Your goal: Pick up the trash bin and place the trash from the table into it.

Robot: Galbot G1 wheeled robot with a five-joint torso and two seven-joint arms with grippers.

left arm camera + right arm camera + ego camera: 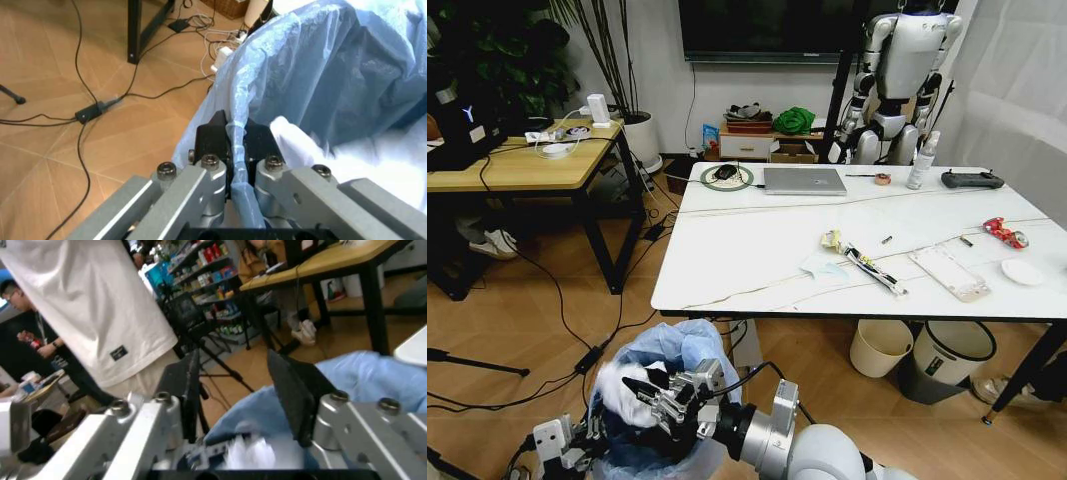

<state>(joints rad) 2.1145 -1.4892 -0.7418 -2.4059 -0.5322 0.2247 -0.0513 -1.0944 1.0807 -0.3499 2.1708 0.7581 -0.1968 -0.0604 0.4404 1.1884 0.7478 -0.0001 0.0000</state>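
Two end effectors work low beside the counter (757, 250): my left end effector (238, 145) pinches the trash bin (667, 350) rim, my right end effector (649, 392) gapes above it. I should lift level.

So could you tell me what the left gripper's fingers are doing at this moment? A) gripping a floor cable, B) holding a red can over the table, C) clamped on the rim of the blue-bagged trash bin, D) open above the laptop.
C: in the left wrist view the left gripper is pinched shut on the bag-covered rim of the trash bin, down by the floor.
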